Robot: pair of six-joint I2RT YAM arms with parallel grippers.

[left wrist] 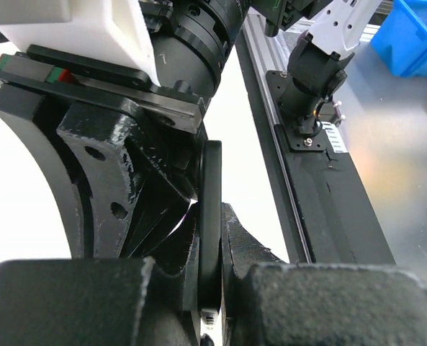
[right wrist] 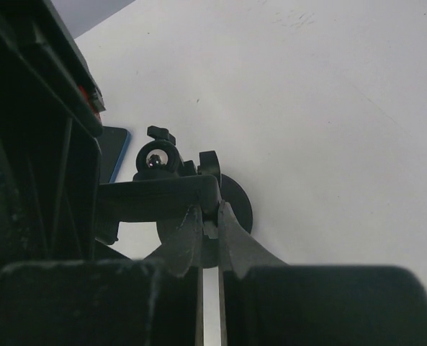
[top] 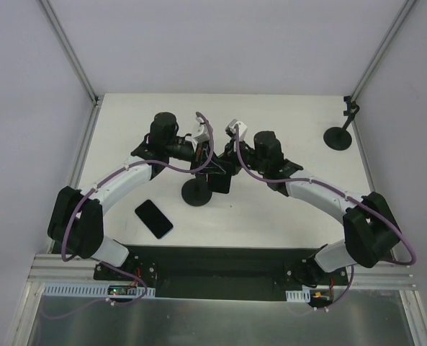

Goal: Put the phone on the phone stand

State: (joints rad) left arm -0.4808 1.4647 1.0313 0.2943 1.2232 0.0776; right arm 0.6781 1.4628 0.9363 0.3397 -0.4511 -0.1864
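Observation:
The black phone (top: 154, 218) lies flat on the white table, left of centre, with no gripper on it. Its blue-edged corner shows in the right wrist view (right wrist: 114, 153). The black phone stand (top: 196, 193) stands mid-table on a round base (right wrist: 236, 204). Both grippers meet above the stand. My left gripper (top: 204, 167) is shut on a thin black flat piece seen edge-on (left wrist: 210, 216), apparently the stand's holder plate (top: 221, 182). My right gripper (top: 227, 166) is shut on a small part under the end of the stand's crossbar (right wrist: 155, 200), near its ball joint (right wrist: 155, 156).
A second black stand with a round base (top: 338, 137) stands at the far right, by the enclosure post. White walls close in the table at the back and sides. The arm bases sit on the black rail (top: 220, 270) at the near edge.

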